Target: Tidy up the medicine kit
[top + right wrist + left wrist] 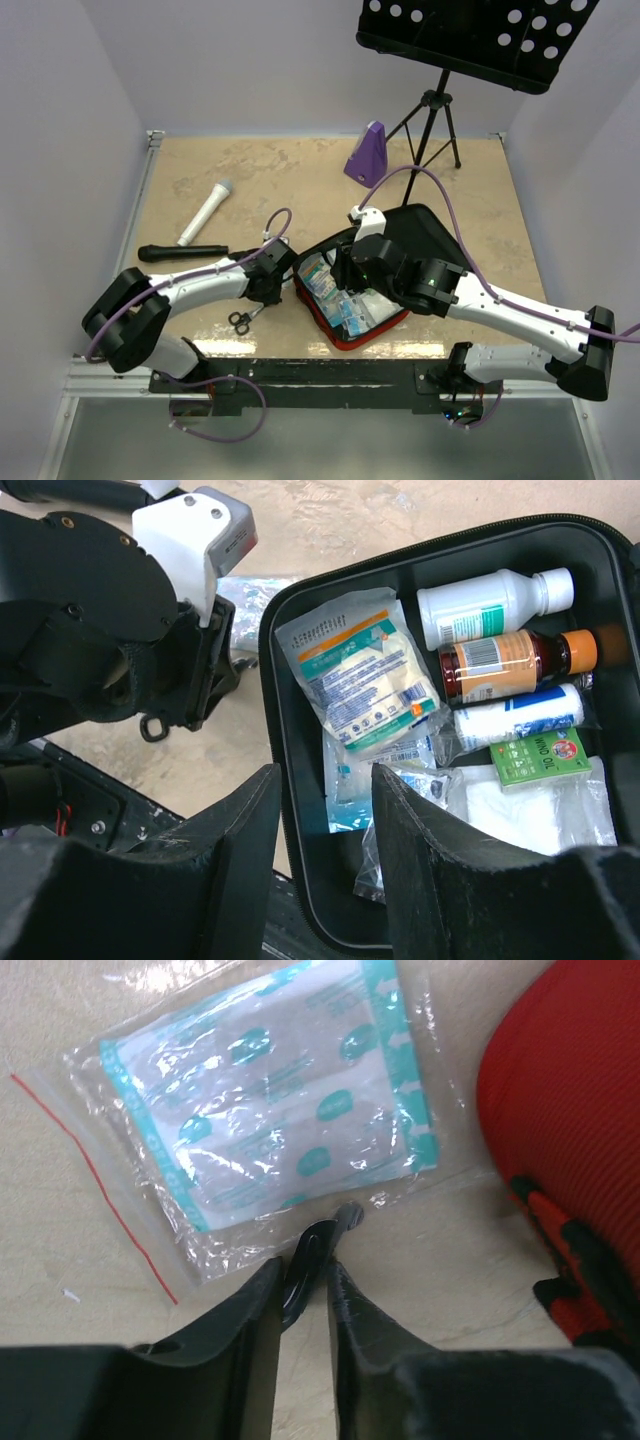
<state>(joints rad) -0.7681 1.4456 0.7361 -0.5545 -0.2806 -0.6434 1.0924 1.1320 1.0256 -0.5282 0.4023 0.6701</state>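
Medicine kit: lying open on the counter, black lining facing up, red rim showing along its near edge.
Inside the kit: a white bottle, a brown bottle with orange cap and a green box are lying side by side, and a sealed gauze packet is resting beside them.
Right claw: hovering over the kit's near part, its fingers spread and gripping nothing.
Left claw: sitting low just left of the kit, pressed nearly together and pinching a thin dark strip that I cannot identify.
Zip bag: lying flat just left of the kit and holding teal-and-white packets.
Scissors: lying left of the kit, under the left arm.
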